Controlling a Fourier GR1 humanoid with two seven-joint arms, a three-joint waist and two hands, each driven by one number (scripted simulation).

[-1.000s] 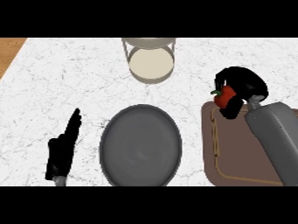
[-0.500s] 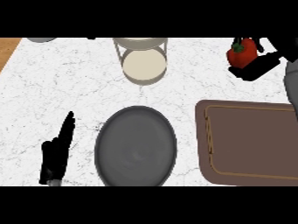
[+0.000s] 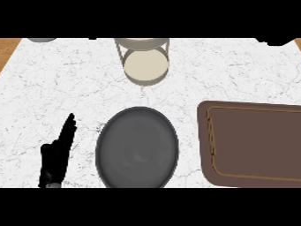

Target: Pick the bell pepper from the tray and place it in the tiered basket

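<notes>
No writing, brand or label can be read on anything here.

The left hand (image 3: 56, 154) rests at the lower left of the white marbled surface (image 3: 55, 84), its fingers (image 3: 67, 128) straight, held together and pointing away from the robot, holding nothing. Whether they touch the surface cannot be told.

Just to the right of those fingers lies a dark grey plate (image 3: 137, 148) with nothing on it. Farther right, well apart from the fingers, sits the brown tray (image 3: 260, 143), rimmed with a thin lighter line; its inside shows only bare brown. The bell pepper is not on the tray and cannot be seen anywhere in the head view.

Beyond the fingertips and to their right, at the far edge of the surface, stands the tiered basket (image 3: 144, 62): a grey wire frame with a round cream-coloured tier, and a second tier above it cut off by the view's upper edge. The visible tier holds nothing.

At the upper right corner a small dark shape (image 3: 278, 41) shows; it is part of the right hand. The rest of the right hand does not appear.
</notes>
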